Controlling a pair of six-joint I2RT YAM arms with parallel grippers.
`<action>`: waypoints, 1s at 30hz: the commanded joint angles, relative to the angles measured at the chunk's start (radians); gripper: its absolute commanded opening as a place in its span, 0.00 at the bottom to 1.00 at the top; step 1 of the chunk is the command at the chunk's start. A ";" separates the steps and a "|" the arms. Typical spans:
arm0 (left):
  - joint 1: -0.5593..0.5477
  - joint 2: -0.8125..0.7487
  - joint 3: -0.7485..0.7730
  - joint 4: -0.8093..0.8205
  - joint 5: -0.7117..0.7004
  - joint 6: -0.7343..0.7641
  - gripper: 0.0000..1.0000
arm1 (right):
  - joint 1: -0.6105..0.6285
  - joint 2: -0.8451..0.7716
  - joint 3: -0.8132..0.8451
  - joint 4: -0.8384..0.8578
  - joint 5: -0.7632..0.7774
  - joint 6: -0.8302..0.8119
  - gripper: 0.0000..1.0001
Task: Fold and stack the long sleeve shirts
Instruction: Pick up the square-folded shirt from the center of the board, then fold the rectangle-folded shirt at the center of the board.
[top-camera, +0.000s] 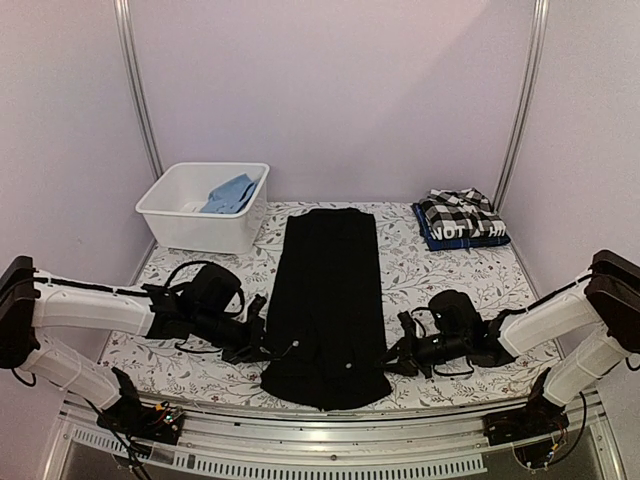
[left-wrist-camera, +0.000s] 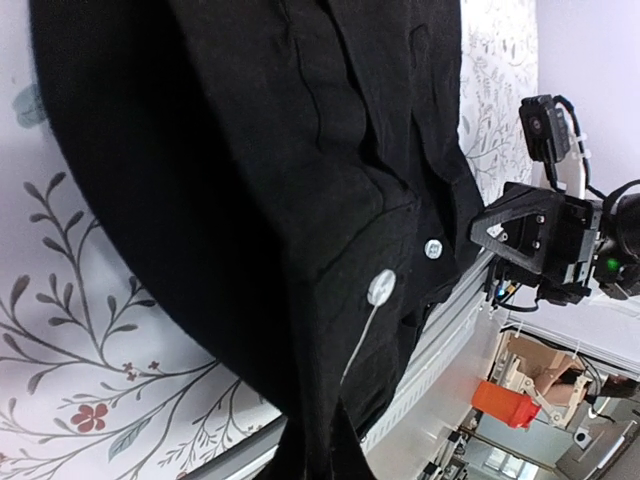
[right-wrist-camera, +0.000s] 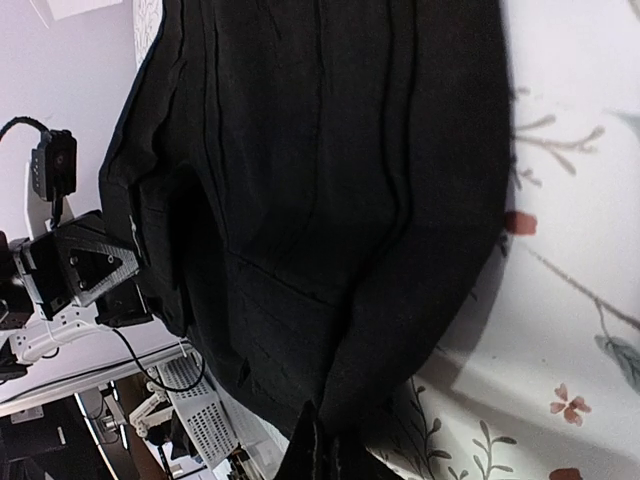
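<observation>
Partly hidden, left claw (top-camera: 268, 350) and right claw (top-camera: 392, 358) at black shirt (top-camera: 330, 280) hem, grip unclear.

The long shirt (top-camera: 330, 290) is black, the checked shirt (top-camera: 458, 212) black-and-white, the tablecloth (top-camera: 420, 275) floral.

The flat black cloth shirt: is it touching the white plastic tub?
Apart. The top view shows flowered tablecloth between the black cloth shirt and the white plastic tub.
</observation>
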 joint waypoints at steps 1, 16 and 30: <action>0.043 0.002 0.044 -0.009 -0.015 0.010 0.00 | -0.055 -0.014 0.074 -0.024 -0.005 -0.014 0.00; 0.108 0.021 0.002 0.001 0.066 -0.026 0.00 | -0.117 0.081 0.161 -0.028 -0.054 -0.054 0.00; 0.034 -0.043 -0.067 0.022 0.062 -0.089 0.00 | -0.061 0.057 0.144 -0.031 -0.039 -0.024 0.00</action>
